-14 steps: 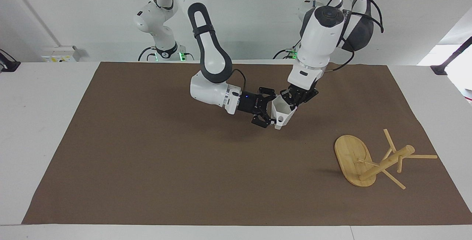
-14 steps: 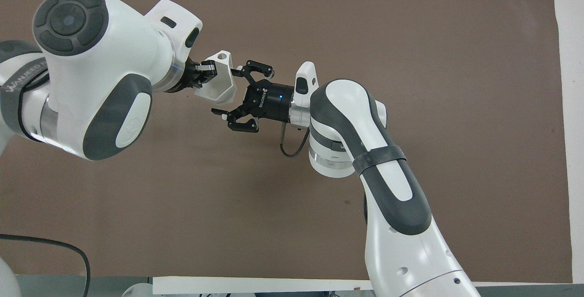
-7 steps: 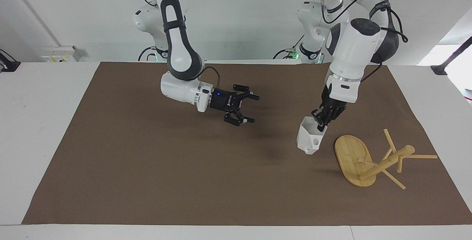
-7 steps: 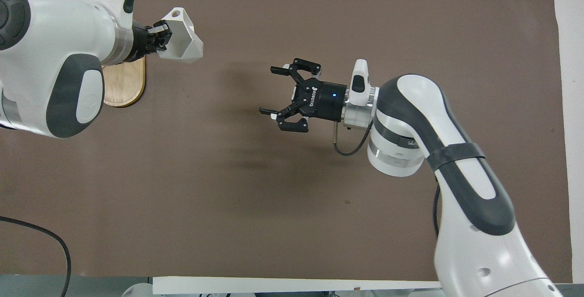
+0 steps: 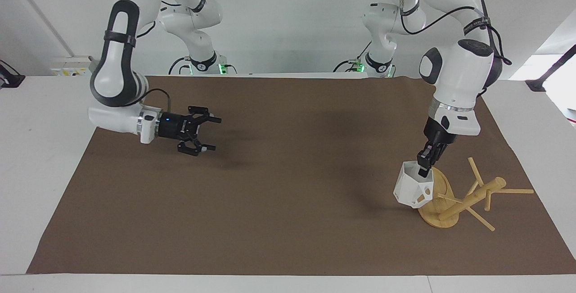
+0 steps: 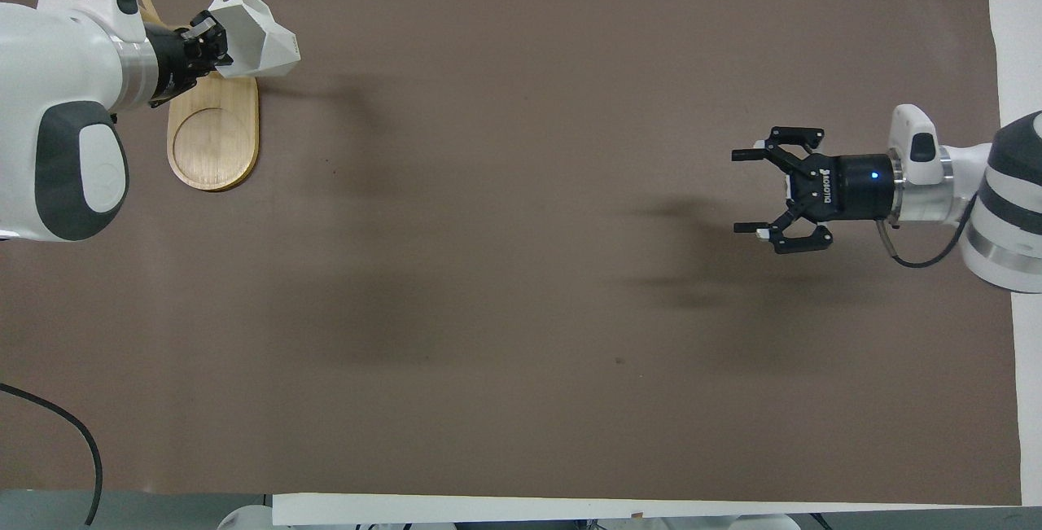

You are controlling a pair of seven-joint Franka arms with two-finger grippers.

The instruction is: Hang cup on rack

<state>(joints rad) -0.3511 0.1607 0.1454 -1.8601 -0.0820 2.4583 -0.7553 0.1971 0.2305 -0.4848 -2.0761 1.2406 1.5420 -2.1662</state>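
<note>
Bright, even overhead light; soft arm shadows on the brown mat (image 5: 279, 194); sharp focus.

Facing view: camera mounted high across the table, looking toward the robots; both bases at 12 o'clock. Whole brown mat (image 5: 288, 203) in frame, seen from a distance.

Overhead view: camera high above the robots' end, aimed forward and steeply down; arms enter from 9 and 3 o'clock. Closer framing.

Shared: the mat, rotated half a turn between views.
</note>
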